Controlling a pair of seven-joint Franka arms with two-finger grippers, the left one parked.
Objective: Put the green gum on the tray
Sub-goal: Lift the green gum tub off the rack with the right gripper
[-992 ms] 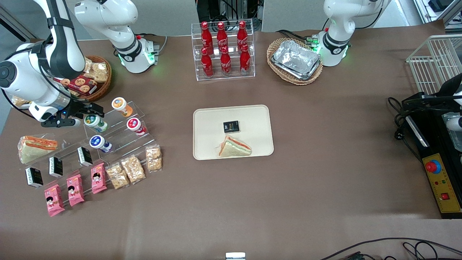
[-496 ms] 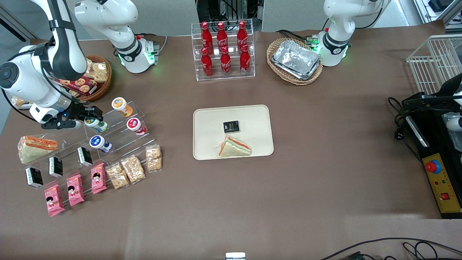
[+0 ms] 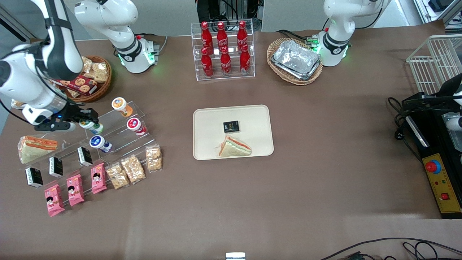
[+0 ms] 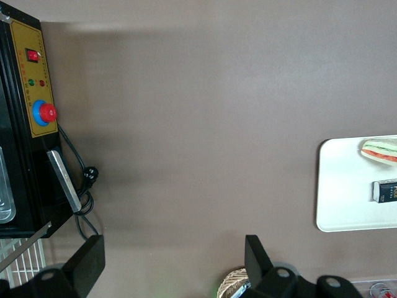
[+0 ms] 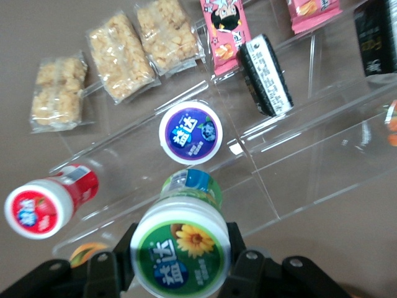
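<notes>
Green gum (image 3: 91, 126) (image 5: 180, 249): small white bottle with green-rimmed lid and green label, at the clear acrylic display stand (image 3: 119, 124) (image 5: 298, 167) toward the working arm's end of the bench (image 3: 325, 144), clamped between the two black fingers (image 5: 245, 264) of the gripper (image 3: 85, 121) (image 5: 180, 267), which press on the lid's rim from either side. Whether the bottle touches the stand's step cannot be told. Landmark for the rest: the display stand. On its steps: orange-lidded bottle (image 3: 120, 105) on the step farthest from the front camera; red-lidded bottle (image 3: 134, 125) (image 5: 46, 205) one step nearer; blue-lidded bottle (image 3: 98, 142) (image 5: 190, 133) on that same step, just beside the held bottle in the wrist view. Black cartons (image 3: 56, 167) (image 5: 267, 74) on that same step too; pink snack packs (image 3: 75, 189) (image 5: 223, 25) and clear bags of crisped snacks (image 3: 133, 168) (image 5: 118, 56) on the stand's nearest step. Wrapped sandwich (image 3: 36, 147) at the end of the stand's farthest step. Tray (image 3: 252, 119) (image 4: 341, 186): cream-beige, well apart from the stand toward the middle of the bench, carrying a black packet (image 3: 231, 126) (image 4: 386, 190) and a triangular sandwich (image 3: 234, 148) (image 4: 381, 151). The gum is not on the tray.
</notes>
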